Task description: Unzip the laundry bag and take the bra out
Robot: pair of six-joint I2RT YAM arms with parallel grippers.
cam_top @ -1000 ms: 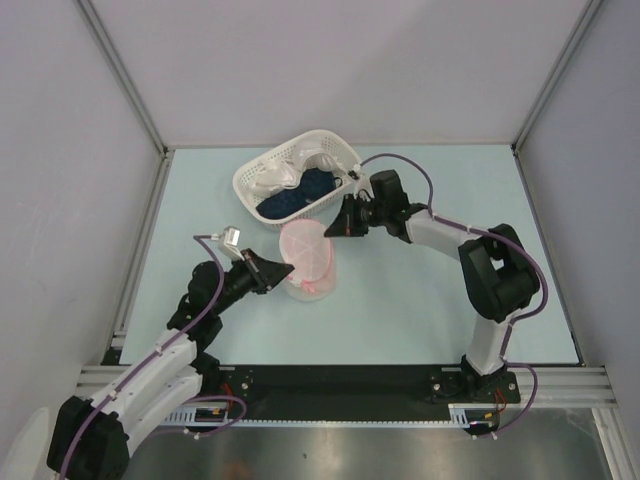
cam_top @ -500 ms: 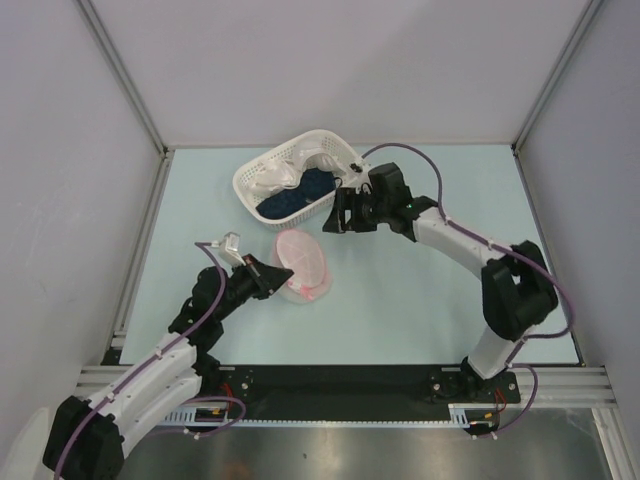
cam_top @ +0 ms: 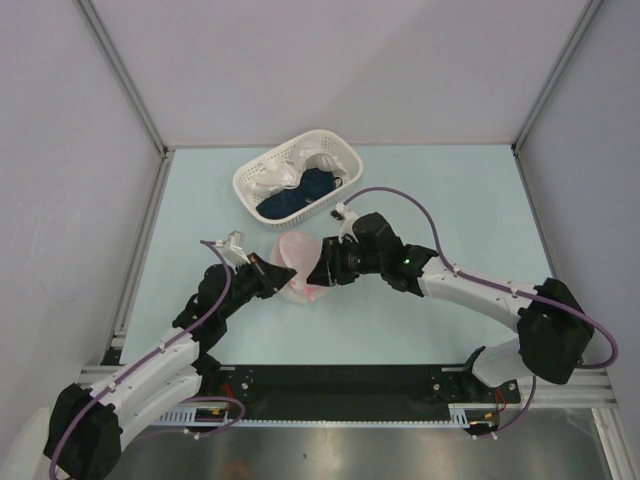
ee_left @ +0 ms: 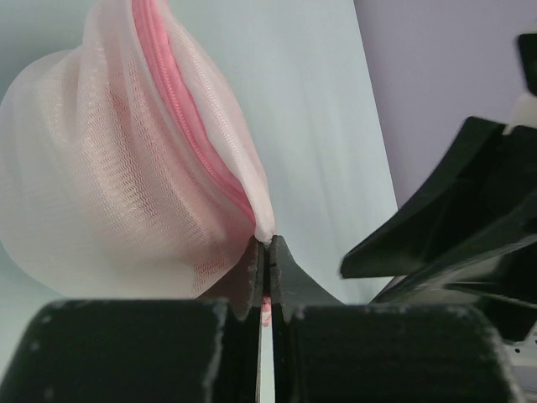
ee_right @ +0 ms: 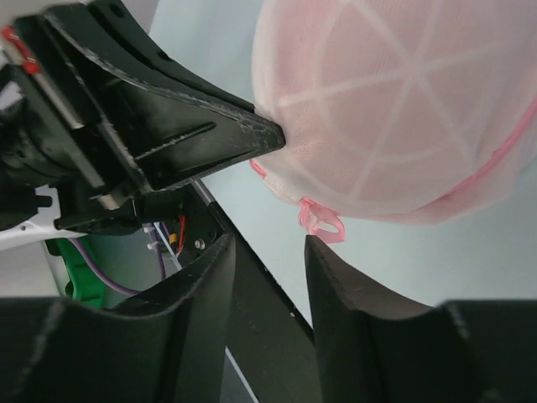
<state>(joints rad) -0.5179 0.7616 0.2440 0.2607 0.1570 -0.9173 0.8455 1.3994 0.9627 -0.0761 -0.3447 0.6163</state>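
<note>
Left gripper (ee_left: 264, 248) is clenched on the thin edge of the laundry bag (ee_left: 126, 168), low in the middle of the left wrist view. Its two fingers press flat together on the white mesh just beside the pink zip (ee_left: 180, 109), and the domed bag rises from this pinch toward the upper left of the frame.

Right gripper (ee_right: 268, 252) is released, with its jaws apart and nothing between them. In the right wrist view the small pink zip pull (ee_right: 320, 222) hangs from the lower edge of the bag, just above the gap and close to the right-hand finger (ee_right: 336, 277). I cannot tell if they touch.

Seen from the top camera, the bag sits at the middle of the pale table (cam_top: 450, 200), between both grippers. The white basket (cam_top: 241, 186) with a dark blue cloth (cam_top: 300, 192) stands apart from it, toward the top.
</note>
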